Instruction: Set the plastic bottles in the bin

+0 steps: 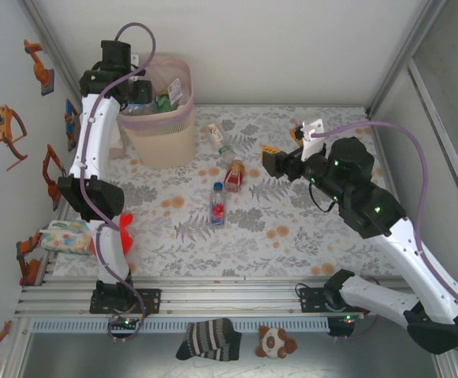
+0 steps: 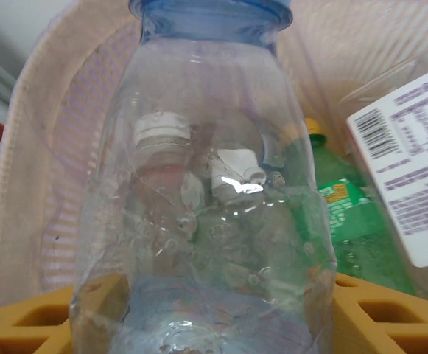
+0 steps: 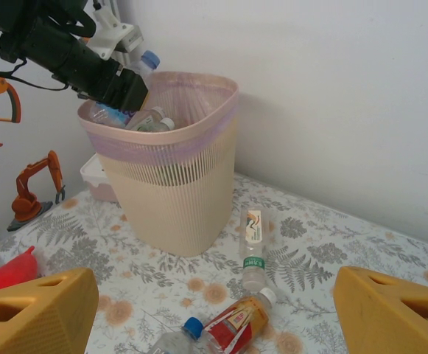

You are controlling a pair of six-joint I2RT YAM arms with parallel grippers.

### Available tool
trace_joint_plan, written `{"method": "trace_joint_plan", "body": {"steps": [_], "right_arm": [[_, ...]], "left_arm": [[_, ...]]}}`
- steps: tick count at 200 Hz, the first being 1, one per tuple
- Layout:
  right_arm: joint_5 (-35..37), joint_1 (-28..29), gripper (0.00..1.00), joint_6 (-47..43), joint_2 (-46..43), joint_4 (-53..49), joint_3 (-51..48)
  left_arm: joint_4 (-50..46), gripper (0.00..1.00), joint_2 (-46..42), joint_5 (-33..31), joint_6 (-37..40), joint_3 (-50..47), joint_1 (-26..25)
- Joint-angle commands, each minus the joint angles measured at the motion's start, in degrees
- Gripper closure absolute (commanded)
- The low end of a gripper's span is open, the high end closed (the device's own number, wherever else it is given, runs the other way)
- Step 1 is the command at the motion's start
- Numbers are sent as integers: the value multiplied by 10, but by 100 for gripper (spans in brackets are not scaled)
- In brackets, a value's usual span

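The left pincer grasps a clear bottle with a blue cap, just above the mouth of the bin. The bin stands at the far left corner of the table, close to the walls. Inside the bin lie a green bottle with a yellow cap and a white label with a barcode, its print too small to read. The right pincer hangs released over mid-table, with nothing between its fingers. Between it and the bin lie a blue-capped bottle, a red-labelled bottle and a green-banded bottle. No wording on them is legible. Open patterned cloth stretches across the table's near right part.
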Motion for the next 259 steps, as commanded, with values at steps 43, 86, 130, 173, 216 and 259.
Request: {"method": "trace_joint_plan", "body": {"steps": [43,86,130,173,216,259], "right_arm": [[13,-2,18,2,-15,12,2],[15,-2,18,-2,-16,12,3],[14,-2,18,-2,-15,13,2],[13,-3,18,-2,-13,15,0],[14,-2,18,-3,-13,16,0],[16,-3,18,-3,-14,14,-1]], "left_arm": [[-7,32,39,-14,-42,-15,16],[5,24,32,-13,-51,-15,17],[23,20,-1,-7,-48,-12,17],[35,15,-28,-2,-44,-25,14],[47,15,-41,12,-43,-30,8],[56,25,-50,26,-32,-30,-4]]}}
